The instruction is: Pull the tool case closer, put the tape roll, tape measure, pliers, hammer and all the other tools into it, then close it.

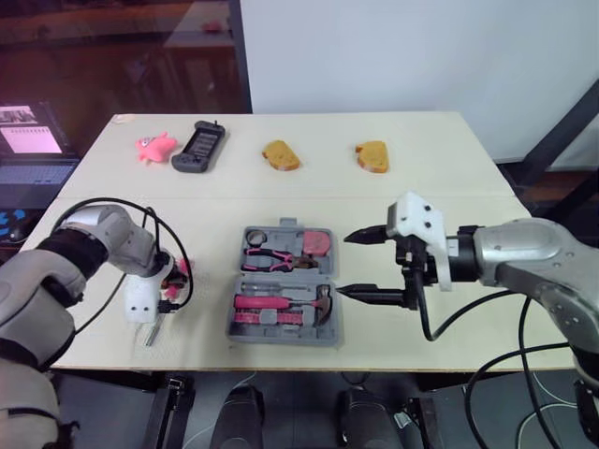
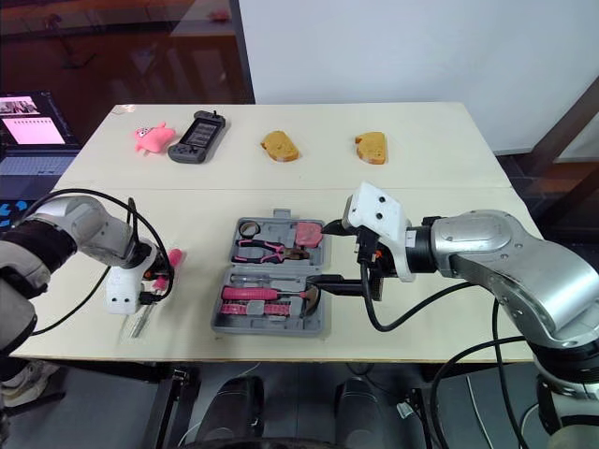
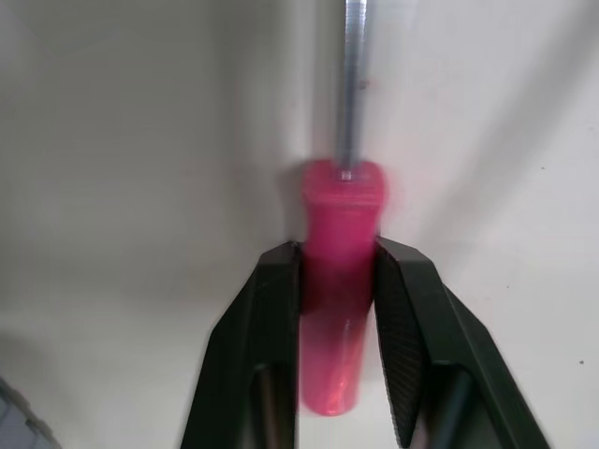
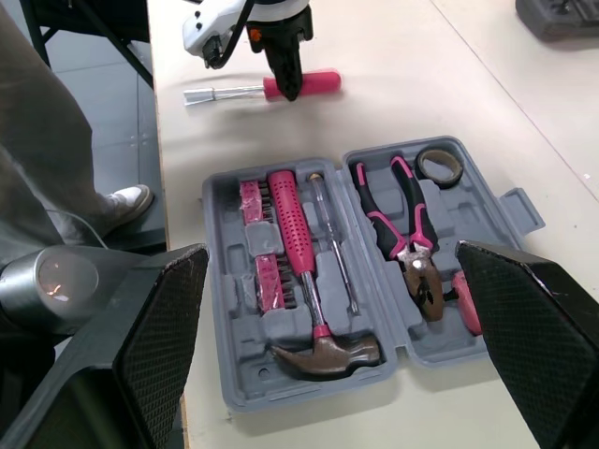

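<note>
My left claw (image 3: 337,257) is clamped on the screwdriver (image 3: 343,210), low on the surface (image 1: 449,187) — the open case (image 1: 281,339) lies to the claw's right. Held by the handle alone, the shaft could droop and snag the case's rim.

Left arm comes in from the left side, elbow bent and pushed outward, forearm angled inward, wrist tipped down. The left claw (image 3: 337,251) is clamped, both black fingers (image 3: 271,309) pressed against the sides of the pink handle of a screwdriver (image 3: 343,198). On the other side, the right arm reaches in from the right, forearm lying roughly level, wrist pointing toward the robot's left. The right claw (image 1: 345,265) is spread wide, fingers well apart, holding nothing.
</note>
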